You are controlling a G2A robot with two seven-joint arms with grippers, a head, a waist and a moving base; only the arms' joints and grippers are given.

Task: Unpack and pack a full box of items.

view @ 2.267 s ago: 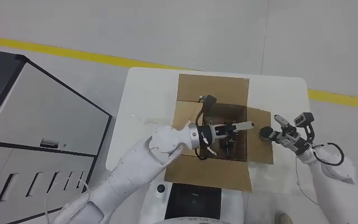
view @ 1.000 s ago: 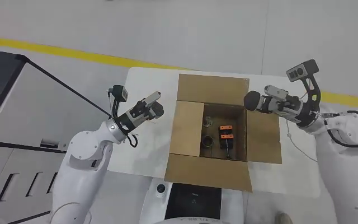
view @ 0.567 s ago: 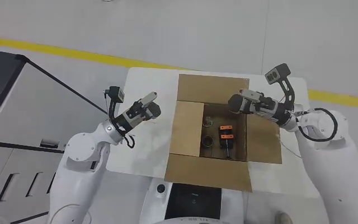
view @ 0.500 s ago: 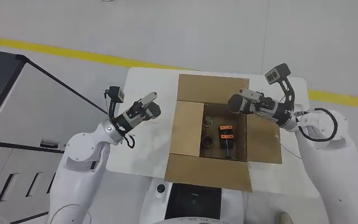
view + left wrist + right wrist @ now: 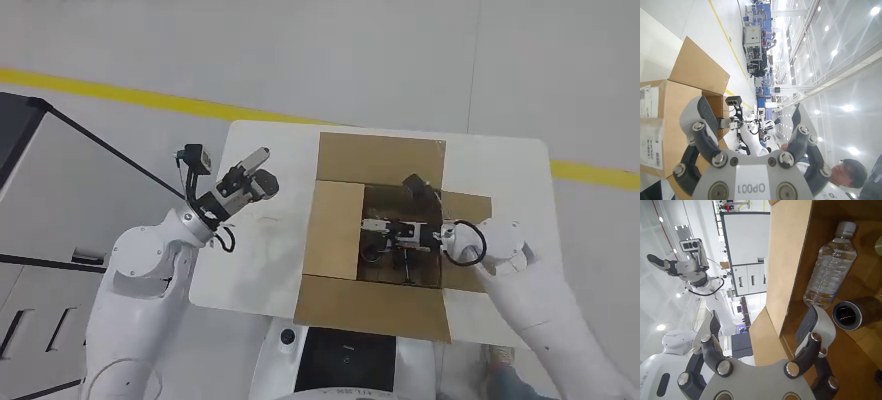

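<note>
The right gripper (image 5: 378,227), earlier above the box's (image 5: 335,232) right flap, now reaches down inside the box, fingers spread. The left gripper (image 5: 255,166) shifts slightly toward the table's far side.

The left arm (image 5: 150,265) comes up from about 8 o'clock in the top view, with its forearm angled toward 2 o'clock. The left wrist camera (image 5: 192,157) stands on the 10 o'clock side of the wrist. The left gripper (image 5: 262,169) is raised and points toward 2 o'clock, its fingers (image 5: 705,113) spread wide with nothing between them. The right arm (image 5: 520,290) enters from 4 o'clock and bends at the elbow, its forearm lying toward 9 o'clock. The right wrist camera (image 5: 415,185) sits on the 12 o'clock side. The right gripper (image 5: 372,226) points to 9 o'clock and is lowered, its pads (image 5: 808,321) parted and gripping nothing.
</note>
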